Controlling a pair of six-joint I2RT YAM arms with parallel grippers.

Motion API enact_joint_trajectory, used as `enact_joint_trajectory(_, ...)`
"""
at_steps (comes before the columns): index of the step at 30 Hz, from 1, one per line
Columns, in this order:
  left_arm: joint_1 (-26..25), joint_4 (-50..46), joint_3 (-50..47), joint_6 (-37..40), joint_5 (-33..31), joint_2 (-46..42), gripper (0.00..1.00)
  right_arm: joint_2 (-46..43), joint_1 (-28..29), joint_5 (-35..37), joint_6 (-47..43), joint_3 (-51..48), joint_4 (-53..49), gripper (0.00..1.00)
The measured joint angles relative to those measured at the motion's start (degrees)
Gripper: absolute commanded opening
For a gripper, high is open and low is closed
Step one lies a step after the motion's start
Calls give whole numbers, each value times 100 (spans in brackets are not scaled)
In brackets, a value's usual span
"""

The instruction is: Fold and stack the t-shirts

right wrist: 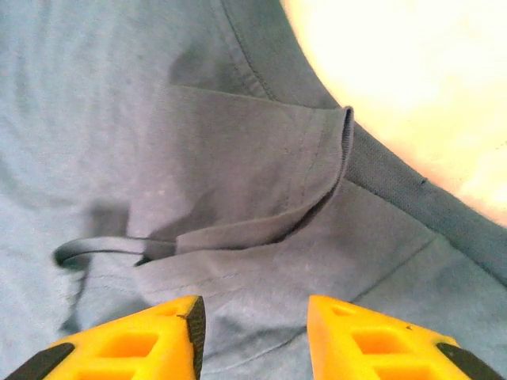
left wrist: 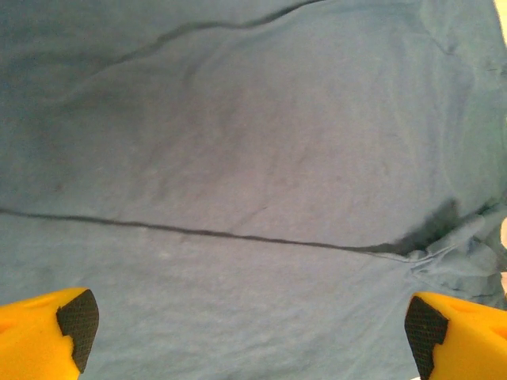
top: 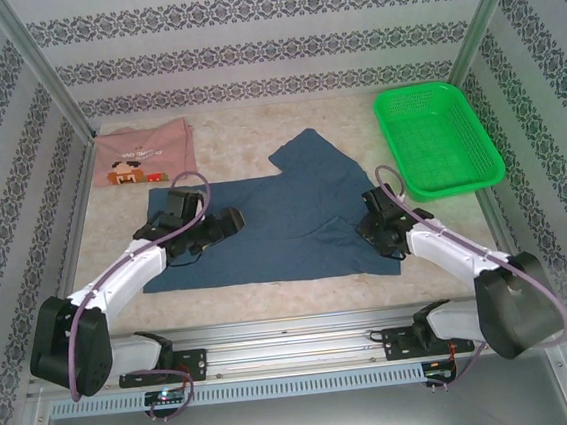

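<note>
The slate-blue t-shirt (top: 275, 223) lies spread across the middle of the table, one sleeve sticking up toward the back and the right sleeve folded inward. The pink t-shirt (top: 142, 151) with the pixel face print rests folded at the back left. My left gripper (top: 229, 223) hovers over the blue shirt's left half, jaws wide open above flat cloth (left wrist: 238, 142). My right gripper (top: 366, 230) sits low over the folded-in right sleeve (right wrist: 245, 166). Its yellow fingers (right wrist: 158, 336) stand apart, with shirt cloth lying loose beneath the gap.
A green mesh basket (top: 437, 137) stands at the back right. Bare tabletop (right wrist: 428, 71) shows just beyond the shirt's collar edge. Metal frame posts and patterned walls enclose the table on three sides.
</note>
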Motion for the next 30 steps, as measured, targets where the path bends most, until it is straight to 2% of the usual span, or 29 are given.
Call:
enact_joint_trajectory(3,-96,103,111,79,4,74,100,-94,-26,-114,-466,337,-219,46)
enact_joint_trajectory(6,-144,151,133,140,9,116,100,170,-111,-605,-1248,968,-284,47)
enact_joint_trajectory(10,-144,199,138,251,83,120,100,1182,-155,-1401,-2424,2050,-472,47)
enact_joint_trajectory(13,-144,197,138,358,116,81,100,1985,-153,-1923,-2909,2535,-686,45)
enact_joint_trajectory(17,-144,94,138,538,37,-149,100,2566,-101,-2221,-3027,2688,-1067,43)
enact_joint_trajectory(22,-144,9,94,643,-70,-463,100,2721,-22,-2352,-2885,2887,-1530,42)
enact_joint_trajectory(30,-140,-122,-127,673,-240,-527,100,3029,11,-2260,-2629,3101,-1722,42)
